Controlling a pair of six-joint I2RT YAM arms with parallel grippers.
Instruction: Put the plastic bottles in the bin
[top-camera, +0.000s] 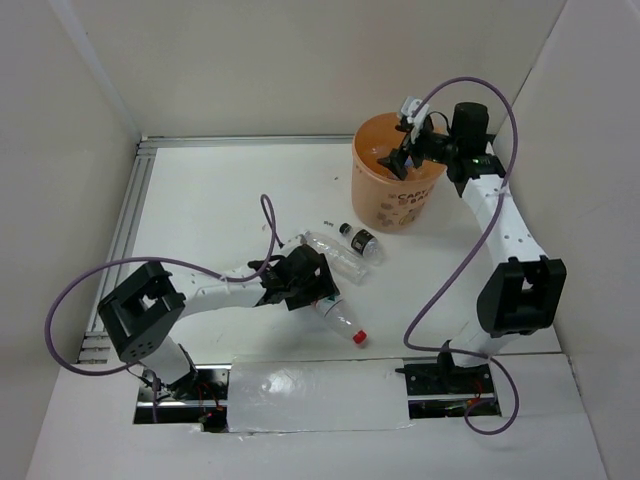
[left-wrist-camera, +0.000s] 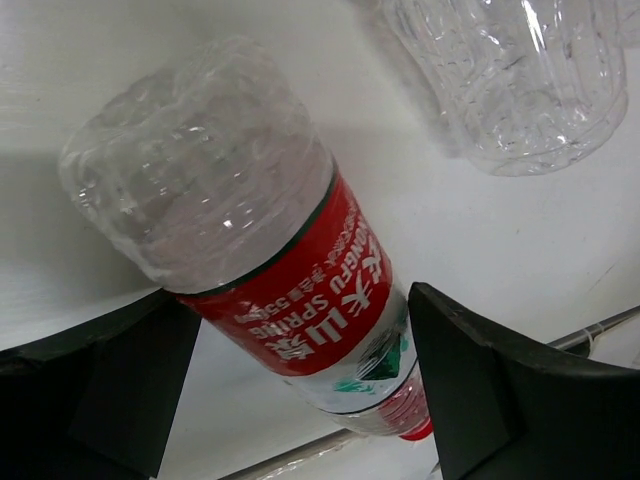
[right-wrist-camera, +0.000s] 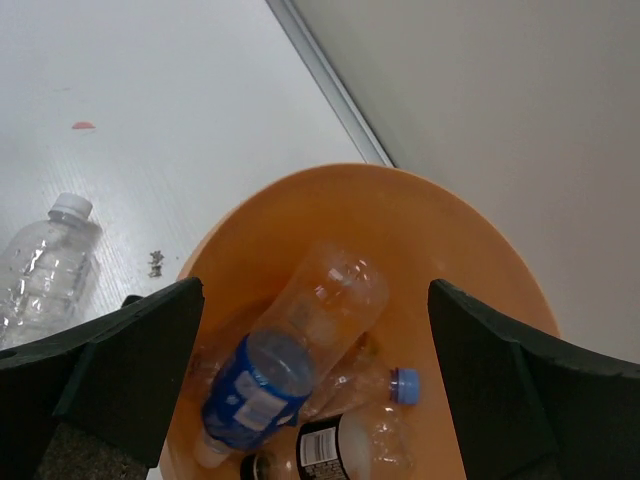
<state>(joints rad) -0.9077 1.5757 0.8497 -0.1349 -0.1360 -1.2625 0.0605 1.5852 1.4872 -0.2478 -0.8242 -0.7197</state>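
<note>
Over the bin (right-wrist-camera: 460, 250), right gripper (right-wrist-camera: 320, 380) hangs spread, empty; several bottles (right-wrist-camera: 290, 350) lie inside. Three more lie near it, left gripper (left-wrist-camera: 300, 390) spread around a red-label bottle (left-wrist-camera: 300, 290).

My right arm (top-camera: 500, 215) reaches up and forward, and my right tool (top-camera: 400, 155) hangs over the mouth of the bin (top-camera: 390, 205), tilted nearly level with its jaws spread wide. My left arm (top-camera: 215, 295) stretches low. My left tool (top-camera: 308, 285) is well to the near-left of the bin, jaws equally wide.
</note>
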